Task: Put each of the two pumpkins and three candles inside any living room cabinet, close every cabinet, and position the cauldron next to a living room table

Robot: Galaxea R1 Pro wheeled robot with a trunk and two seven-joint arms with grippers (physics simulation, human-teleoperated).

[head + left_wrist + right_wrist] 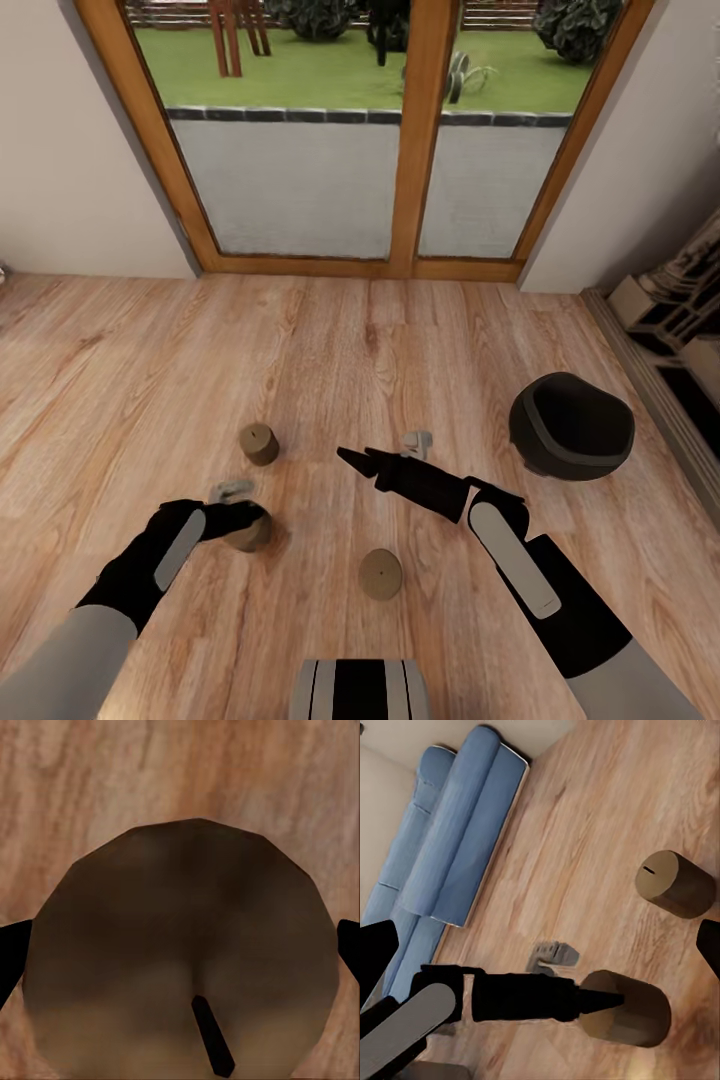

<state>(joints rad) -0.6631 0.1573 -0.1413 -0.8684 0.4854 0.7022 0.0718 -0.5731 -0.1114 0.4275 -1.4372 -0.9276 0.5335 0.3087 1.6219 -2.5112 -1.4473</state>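
Left claw (243, 519) astride candle (249, 533), fingertips flanking it, wood floor (120, 400)

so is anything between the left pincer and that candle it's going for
Nothing visible. The left pincer is already at the candle on the wood floor; in the left wrist view the candle's top sits between the two dark fingertips, with no other object in between.

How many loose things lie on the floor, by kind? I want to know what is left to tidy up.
Candles: 3 (far one, one at the left gripper, near one)
Cauldron: 1
Total: 4
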